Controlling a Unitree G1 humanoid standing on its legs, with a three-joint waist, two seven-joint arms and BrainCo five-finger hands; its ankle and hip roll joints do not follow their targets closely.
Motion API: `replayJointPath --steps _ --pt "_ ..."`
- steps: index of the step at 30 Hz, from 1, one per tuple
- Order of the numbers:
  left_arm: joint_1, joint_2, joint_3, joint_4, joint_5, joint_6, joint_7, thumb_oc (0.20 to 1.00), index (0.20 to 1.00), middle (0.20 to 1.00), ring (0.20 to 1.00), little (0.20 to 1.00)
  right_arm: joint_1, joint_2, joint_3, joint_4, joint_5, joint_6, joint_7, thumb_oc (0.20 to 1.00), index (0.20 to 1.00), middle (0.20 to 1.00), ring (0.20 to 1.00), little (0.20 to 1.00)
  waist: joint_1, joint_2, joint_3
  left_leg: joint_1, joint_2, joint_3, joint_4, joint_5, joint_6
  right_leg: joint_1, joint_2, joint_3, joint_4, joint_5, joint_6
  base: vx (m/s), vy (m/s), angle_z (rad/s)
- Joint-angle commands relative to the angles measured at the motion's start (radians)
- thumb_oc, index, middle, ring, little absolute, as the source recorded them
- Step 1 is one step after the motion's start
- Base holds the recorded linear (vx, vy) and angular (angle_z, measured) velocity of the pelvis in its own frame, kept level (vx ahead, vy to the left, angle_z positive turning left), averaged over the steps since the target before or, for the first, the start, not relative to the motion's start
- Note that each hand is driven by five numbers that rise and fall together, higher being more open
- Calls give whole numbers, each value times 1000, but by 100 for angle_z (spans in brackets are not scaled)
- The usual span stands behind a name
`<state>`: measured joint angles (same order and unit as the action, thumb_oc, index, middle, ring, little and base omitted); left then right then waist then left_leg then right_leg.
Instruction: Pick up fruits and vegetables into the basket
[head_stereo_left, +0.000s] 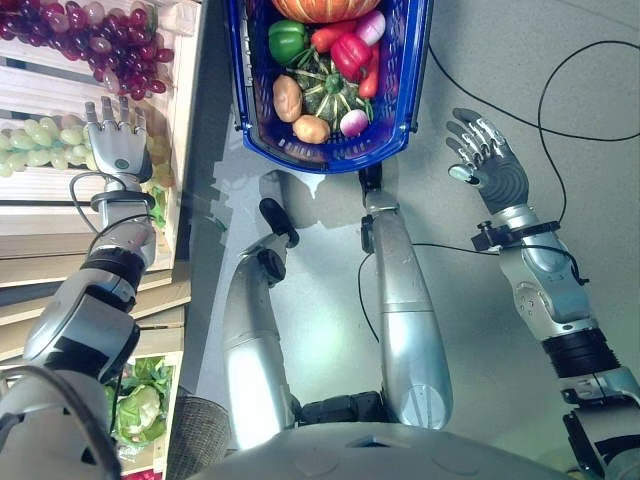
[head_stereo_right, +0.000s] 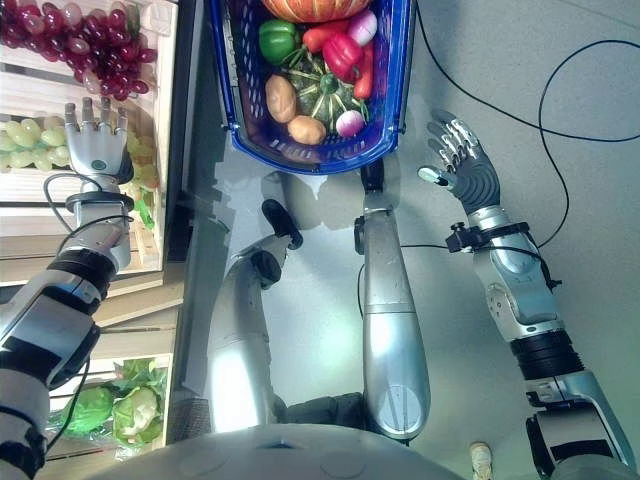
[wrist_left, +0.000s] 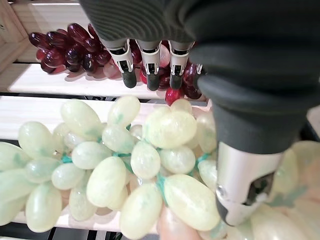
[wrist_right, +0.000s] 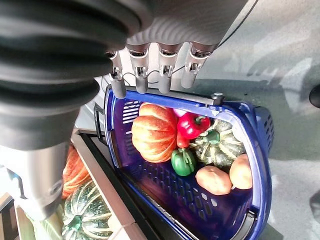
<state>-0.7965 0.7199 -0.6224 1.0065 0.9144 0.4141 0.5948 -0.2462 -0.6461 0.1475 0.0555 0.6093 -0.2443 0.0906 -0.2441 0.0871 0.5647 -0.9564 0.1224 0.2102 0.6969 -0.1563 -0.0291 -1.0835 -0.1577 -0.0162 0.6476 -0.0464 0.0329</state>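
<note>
Wooden shelf (head_stereo_left: 40, 190): green grapes (wrist_left: 125, 165) under left hand (head_stereo_left: 117, 147), red grapes (head_stereo_left: 110, 40) beyond.

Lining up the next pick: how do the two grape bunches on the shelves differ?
The green grapes are pale and lie directly under the open left hand; the red grapes are dark and sit one shelf farther, past its fingertips. The right hand hangs open beside the basket. Both bunches rest on wooden shelves, untouched.

A produce shop is showing here: wooden crates (head_stereo_left: 40, 215) are displaying grapes (wrist_left: 115, 165) and cabbages (head_stereo_left: 140, 405) beside a blue shopping basket (head_stereo_left: 400, 125).
</note>
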Motion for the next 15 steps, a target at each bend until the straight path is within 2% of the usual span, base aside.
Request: replayJointPath --steps 1,3,8,15 --pt "46 65 1 57 -9 61 -44 1000 1000 1000 1000 1000 14 9 16 -86 42 -65 -6 1000 1000 1000 1000 1000 4 -40 -45 -55 -27 -24 15 -53 -11 -18 40 19 22 -59 63 0 0 0" --pt "44 64 -5 74 -33 70 -61 1000 1000 1000 1000 1000 11 8 17 -82 50 -69 -4 1000 1000 1000 1000 1000 3 -41 -45 -60 -26 -25 18 -55 -11 -23 39 18 24 -60 62 0 0 0" --pt "34 41 -38 166 -82 146 -192 1000 1000 1000 1000 1000 -15 8 28 -71 62 -64 0 1000 1000 1000 1000 1000 -4 -43 -45 -77 -25 -24 27 -58 -13 -43 39 23 23 -56 59 -6 21 -1" --pt "14 23 -54 249 -118 184 -252 1000 1000 1000 1000 1000 -41 1 49 -61 77 -63 -3 1000 1000 1000 1000 1000 -9 -52 -45 -97 -24 -24 30 -57 -13 -62 40 22 20 -49 56 0 0 0"
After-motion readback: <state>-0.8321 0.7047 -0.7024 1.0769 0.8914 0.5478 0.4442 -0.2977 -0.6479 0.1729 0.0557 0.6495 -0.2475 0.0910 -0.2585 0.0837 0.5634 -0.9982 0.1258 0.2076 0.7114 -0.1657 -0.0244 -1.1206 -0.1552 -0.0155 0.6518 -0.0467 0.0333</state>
